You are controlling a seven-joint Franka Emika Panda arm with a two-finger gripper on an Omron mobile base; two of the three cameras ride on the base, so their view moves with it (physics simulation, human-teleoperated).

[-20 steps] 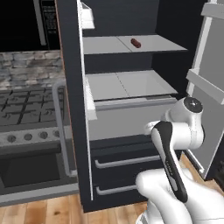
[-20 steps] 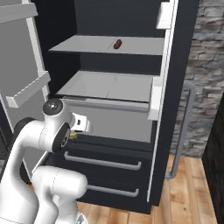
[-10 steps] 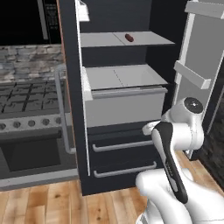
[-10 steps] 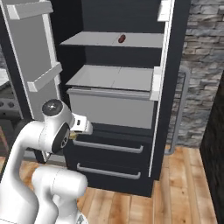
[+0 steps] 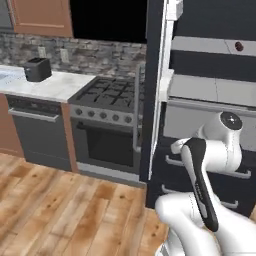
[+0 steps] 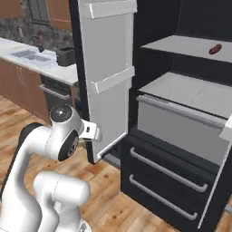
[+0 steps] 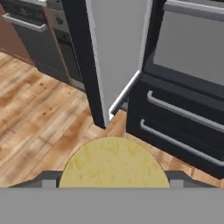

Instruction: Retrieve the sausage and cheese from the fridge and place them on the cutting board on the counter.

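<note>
Here the cheese [image 7: 113, 162] is gripped between the fingers [image 7: 49, 178], held low over the wooden floor [image 7: 39, 113] before the open fridge [image 6: 181, 136]. The sausage [image 6: 215, 48] is seen lying on the upper shelf [image 6: 190, 46].

Kitchen: stove [image 5: 107, 107], open fridge [image 6: 181, 113], marble counter [image 5: 45, 86].

A grey stove [image 5: 107, 117] with gas burners and a dark oven door stands against a mottled stone wall [image 5: 95, 52]; a dark toaster [image 5: 37, 69] sits further left; brown wooden cabinets [image 5: 37, 17] hang above; warm wooden plank floor [image 5: 65, 210] spreads below; a sink [image 6: 31, 55] lies beyond.
</note>
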